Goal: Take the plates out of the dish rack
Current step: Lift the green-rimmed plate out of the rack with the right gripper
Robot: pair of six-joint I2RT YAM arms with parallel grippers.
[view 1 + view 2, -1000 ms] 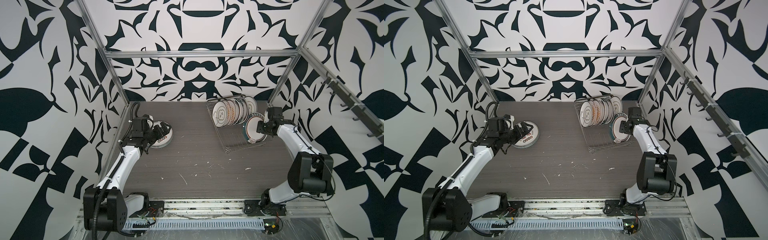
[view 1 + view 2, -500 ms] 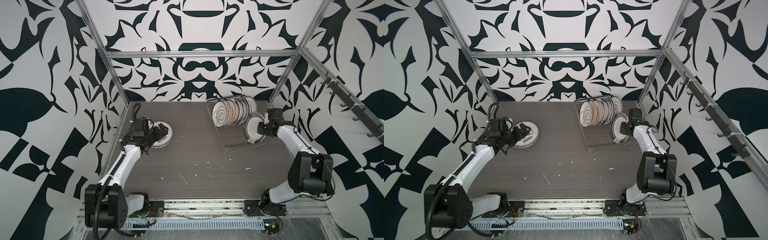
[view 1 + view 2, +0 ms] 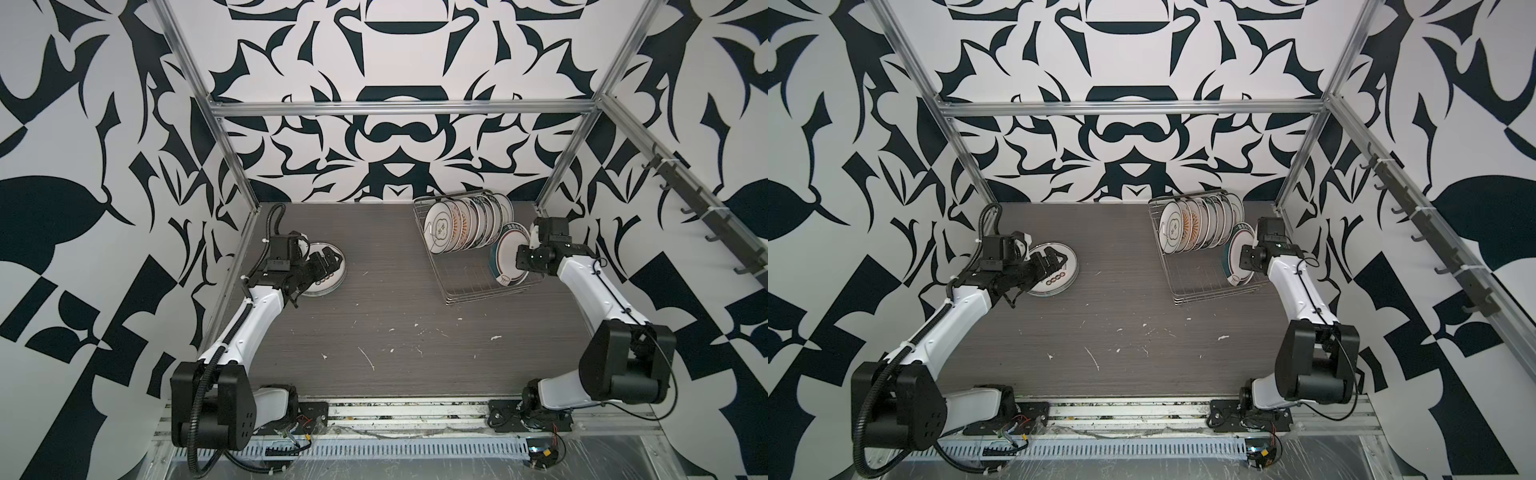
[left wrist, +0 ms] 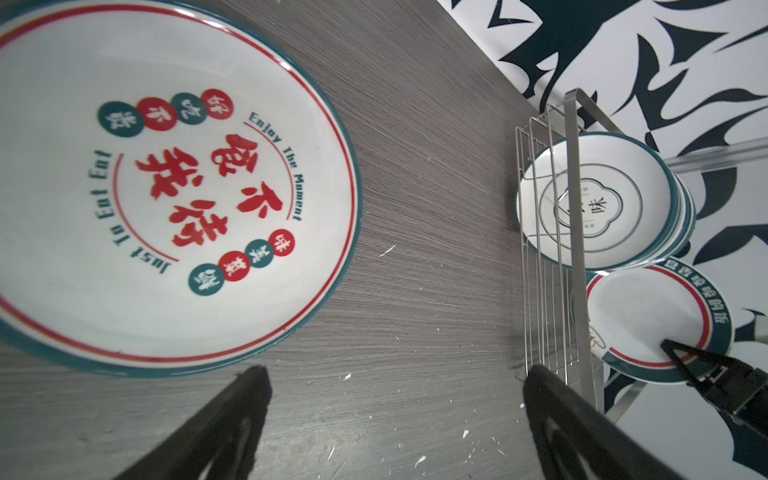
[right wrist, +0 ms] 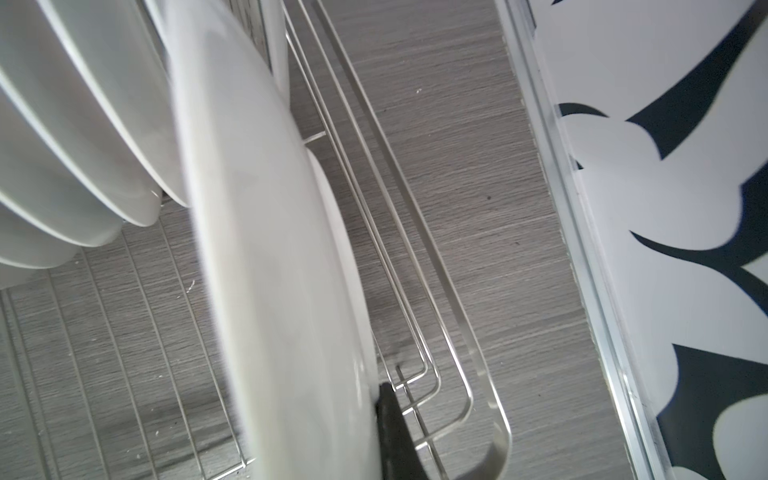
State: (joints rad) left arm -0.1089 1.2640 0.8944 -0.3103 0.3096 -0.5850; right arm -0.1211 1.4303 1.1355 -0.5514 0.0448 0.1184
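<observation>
**Between my right jaws: one plate's rim**

My right gripper (image 3: 524,257) pinches the teal-rimmed plate (image 3: 508,261) by its rim. The plate leans in the dish rack (image 3: 469,291), just past the packed row of plates (image 3: 465,224). I judge an edge hold lets it lift clear of the wires. My left gripper (image 4: 390,378), jaws spread, hovers beside the unloaded plate (image 4: 166,187), which lies flat.

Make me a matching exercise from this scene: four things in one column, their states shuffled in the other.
1 left claw
2 right claw
3 red-lettered plate
4 dish rack

A flat on the table
B shut on a standing plate
C open, empty
D holds a row of plates

Pairs: 1-C, 2-B, 3-A, 4-D
</observation>
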